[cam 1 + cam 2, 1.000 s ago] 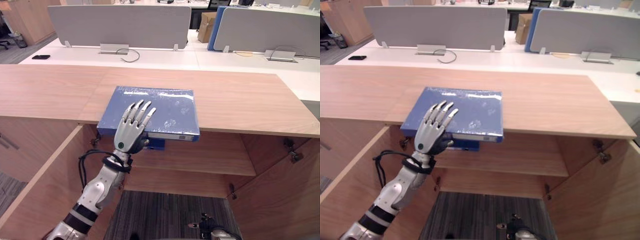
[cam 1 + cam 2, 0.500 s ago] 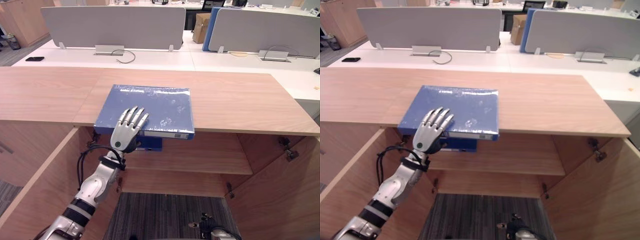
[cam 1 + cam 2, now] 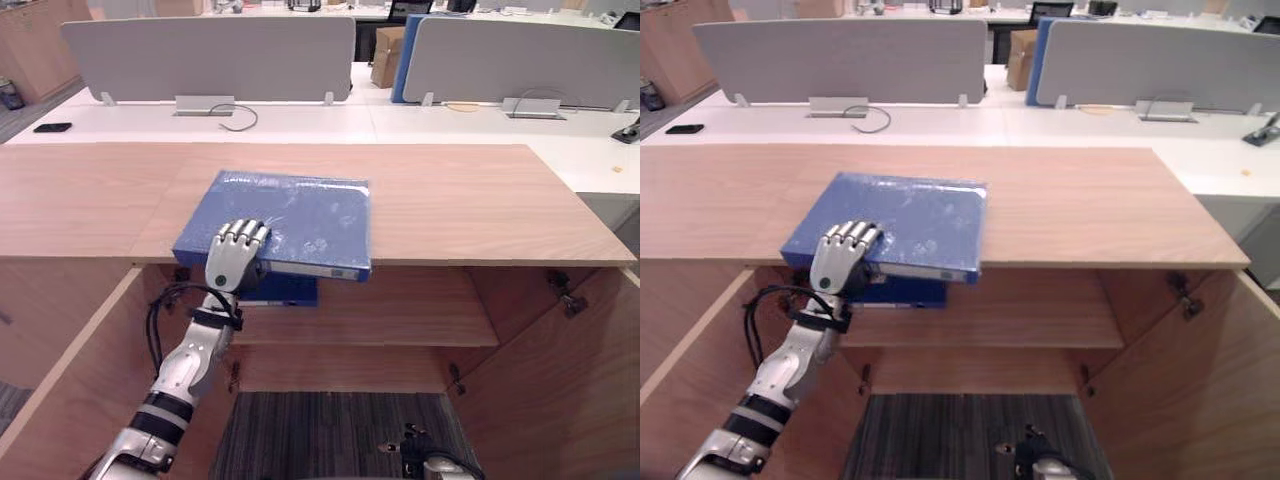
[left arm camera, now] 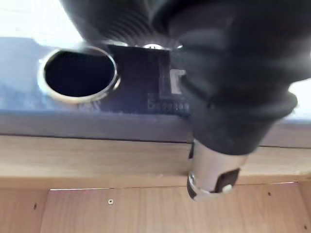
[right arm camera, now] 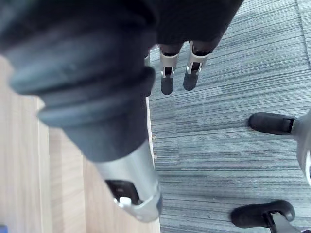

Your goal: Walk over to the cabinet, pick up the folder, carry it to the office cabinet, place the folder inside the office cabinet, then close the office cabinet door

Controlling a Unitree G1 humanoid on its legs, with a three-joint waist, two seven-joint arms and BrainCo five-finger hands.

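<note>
Blue folder [image 3: 300, 215] lay flat on the wooden cabinet top [image 3: 470, 200], its near edge overhanging the front lip. The left hand [image 3: 232, 255] gripped that near corner, fingers curled over the cover. In the left wrist view, the thumb [image 4: 214, 170] reached down past the spine. A second blue folder [image 3: 290, 291] sat on the shelf just below the hand.

To lift well, the thumb probably needed to seat fully under the overhang before the folder was drawn toward the hand. The grip sat off-centre, so the far side would likely sag unless the folder was kept level.

A second earlier the fingers lay stretched flat further onto the cover. They had since pulled back to the edge and bent.

The right hand [image 5: 166, 73] hung low over the carpet, fingers relaxed.
</note>
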